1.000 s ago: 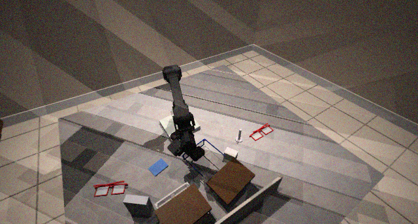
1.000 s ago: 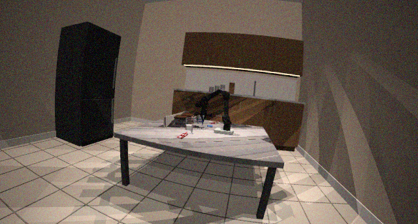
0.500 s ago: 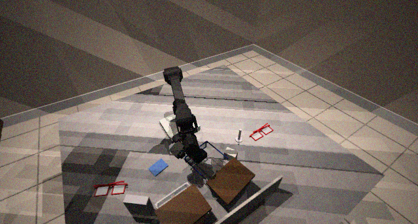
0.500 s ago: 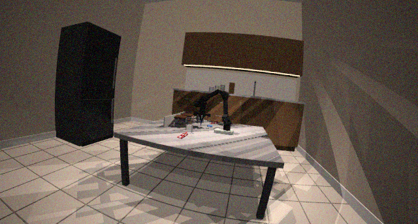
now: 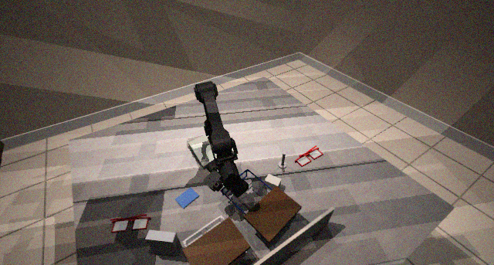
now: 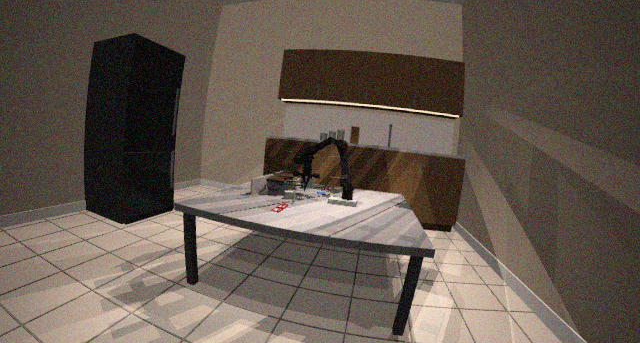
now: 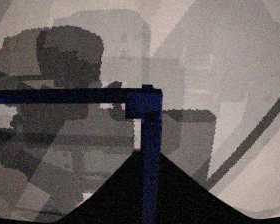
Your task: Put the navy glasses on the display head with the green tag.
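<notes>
Jaws: clenched on the navy glasses (image 7: 148, 137), near the hinge.
Glasses: carried above the counter (image 5: 332, 203), over a grey display head (image 7: 71, 52).
Tag: not visible; I'd confirm green first.
Next: level frame, lower bridge slowly.

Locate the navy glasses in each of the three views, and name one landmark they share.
Top: navy glasses, lower centre, under the gripper.
Exterior: too small to tell; near the arm's tip above the table.
Wrist: blue frame bars across the centre.
Shared landmark: the gripper, shut on them.
</notes>
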### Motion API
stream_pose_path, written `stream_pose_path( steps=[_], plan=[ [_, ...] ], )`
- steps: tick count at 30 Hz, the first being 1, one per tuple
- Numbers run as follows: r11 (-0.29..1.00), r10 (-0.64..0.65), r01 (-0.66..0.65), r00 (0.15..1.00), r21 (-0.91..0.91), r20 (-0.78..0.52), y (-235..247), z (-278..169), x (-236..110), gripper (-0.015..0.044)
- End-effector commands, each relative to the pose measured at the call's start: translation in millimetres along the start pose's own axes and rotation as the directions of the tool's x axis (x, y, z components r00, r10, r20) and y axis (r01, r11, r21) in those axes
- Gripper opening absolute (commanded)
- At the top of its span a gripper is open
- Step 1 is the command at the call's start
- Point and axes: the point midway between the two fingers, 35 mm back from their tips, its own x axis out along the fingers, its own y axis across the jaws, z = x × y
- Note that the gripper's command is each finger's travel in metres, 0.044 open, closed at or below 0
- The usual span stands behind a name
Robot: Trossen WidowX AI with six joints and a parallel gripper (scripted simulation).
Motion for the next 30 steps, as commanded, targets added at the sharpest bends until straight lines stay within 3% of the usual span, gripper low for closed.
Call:
stream_pose_path(
  steps=[1, 30],
  plan=[
    [1.0, 0.004, -0.004, 1.0, 0.005, 0.006, 8, 1, -2, 0.0],
    [1.0, 0.008, -0.008, 1.0, 0.005, 0.006, 46, 1, -2, 0.0]
  ],
)
